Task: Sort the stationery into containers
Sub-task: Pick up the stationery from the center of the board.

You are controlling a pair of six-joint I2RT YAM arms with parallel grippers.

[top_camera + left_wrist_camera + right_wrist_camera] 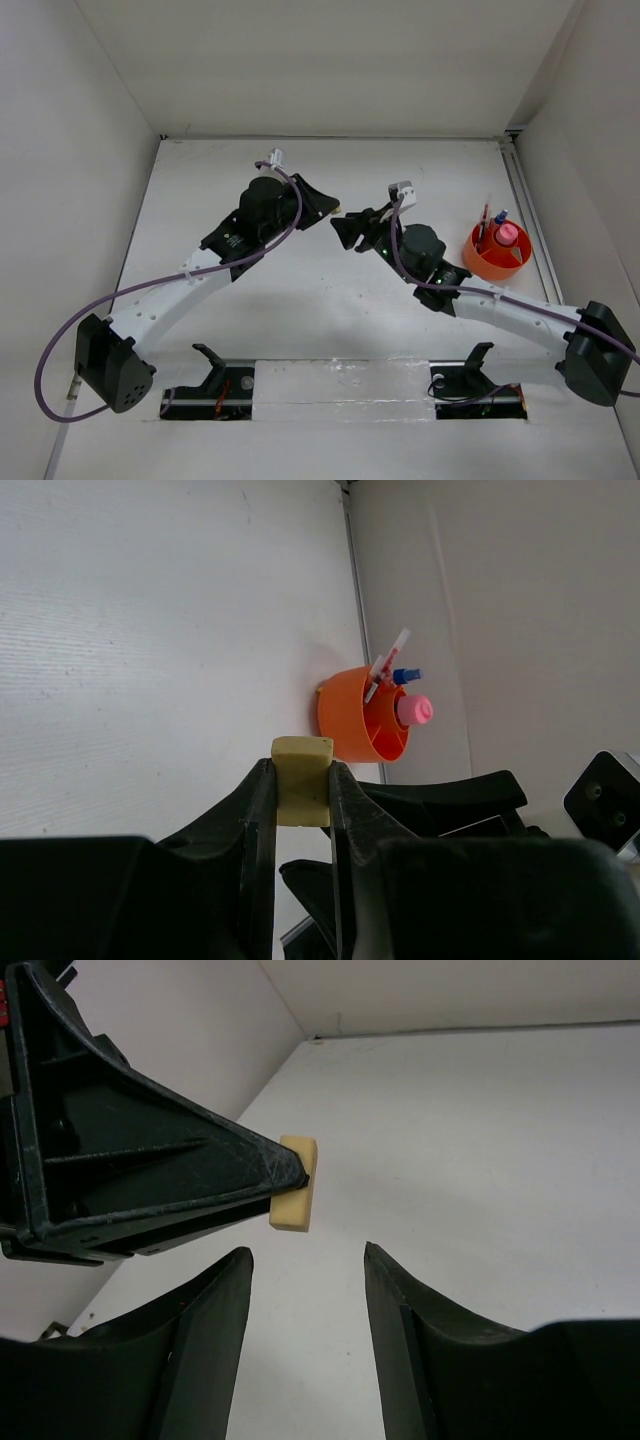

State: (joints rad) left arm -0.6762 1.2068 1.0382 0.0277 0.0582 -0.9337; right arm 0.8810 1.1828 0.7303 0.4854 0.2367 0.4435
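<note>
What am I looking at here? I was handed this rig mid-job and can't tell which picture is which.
You see two robot arms, a left arm and a right arm, bolted at the near edge of a white table. The wide picture looks down from above and behind them. The other two come from cameras on each wrist, looking along that arm's own fingers. The left gripper is shut on a small tan eraser. The right gripper stands open, holding nothing, facing that eraser. At the table's right side sits an orange cup already holding a pink-capped tube, a blue-capped bottle and a red pen.
</note>
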